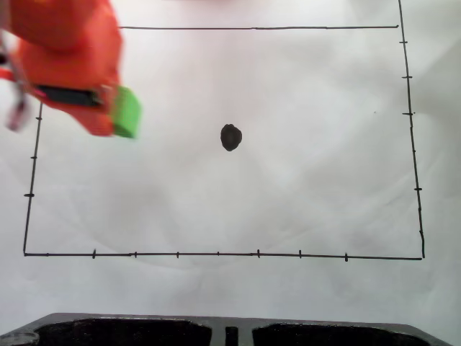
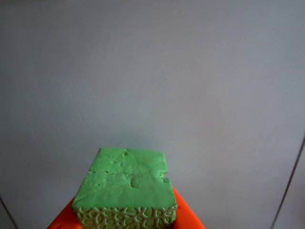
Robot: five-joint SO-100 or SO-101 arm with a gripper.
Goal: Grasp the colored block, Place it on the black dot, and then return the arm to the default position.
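Starting at the left of the fixed view, you have the arm (image 1: 65,50) coming in from the top-left corner, blurred, with the colored block (image 1: 127,112) sitting at the tip of its gripper (image 1: 115,115), over the left part of the drawn rectangle (image 1: 216,254) on the white paper (image 1: 288,194). From there the block looks carried: its green face pokes out to the right of the orange finger and the finger's flank is pressed against it. In the wrist view the same block (image 2: 127,188) sits at the bottom centre, with orange finger (image 2: 186,217) showing on either side of its lower corners, so treat the fingers as clamped on the block, though the contact faces themselves are hidden from you. Judge the block as light and soft: its crackled, foam-like skin should give a little under pressure and grip well, not slip, so a firm squeeze across two opposite flat sides, near the middle of each, is the sensible hold; squeezing hard may dent it, and a corner hold could let it twist. Moving right in the fixed view, the black dot (image 1: 230,137) lies bare near the middle of the rectangle, well apart from the block and a little lower in the picture, so you should judge the placing as not yet done.
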